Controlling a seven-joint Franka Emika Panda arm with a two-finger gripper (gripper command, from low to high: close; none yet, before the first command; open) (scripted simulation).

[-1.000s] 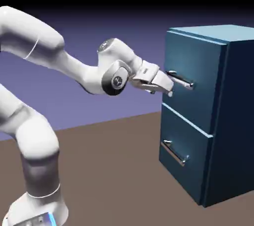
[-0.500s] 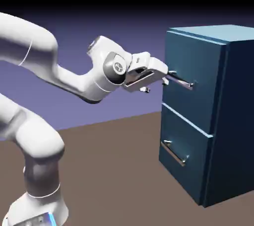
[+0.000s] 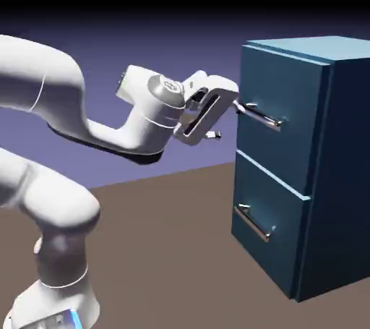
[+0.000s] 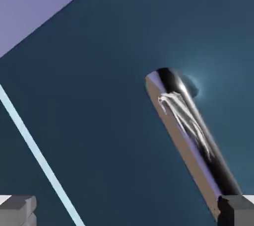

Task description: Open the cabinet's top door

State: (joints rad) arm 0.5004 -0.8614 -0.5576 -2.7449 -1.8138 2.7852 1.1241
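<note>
Item: one claw, mine, two-fingered, its fingers spread wide apart, nothing held between them. Item: one white arm, my own, reaching in from the exterior view's left, bent downward at the wrist, the claw tilted at its end. Item: one cabinet, tall, box-shaped, dark blue with a paler top, standing on the brown table at the exterior view's right. Item: one top door, the upper of two fronts on the cabinet, shut, lying flush above its fellow. Item: one upper handle, a slim silver bar mounted on the top door, one end close by my claw; in my hand view it runs slantwise, large and mirror-bright, its lower end reaching the fingertip at the right of that view. Whether the two touch, I cannot tell. The other fingertip, at the left of that view, is well apart from the bar. Item: one lower door, blue, shut, with a lower handle of like silver pattern. Item: one pale strip, slanting across the hand view's left.
</note>
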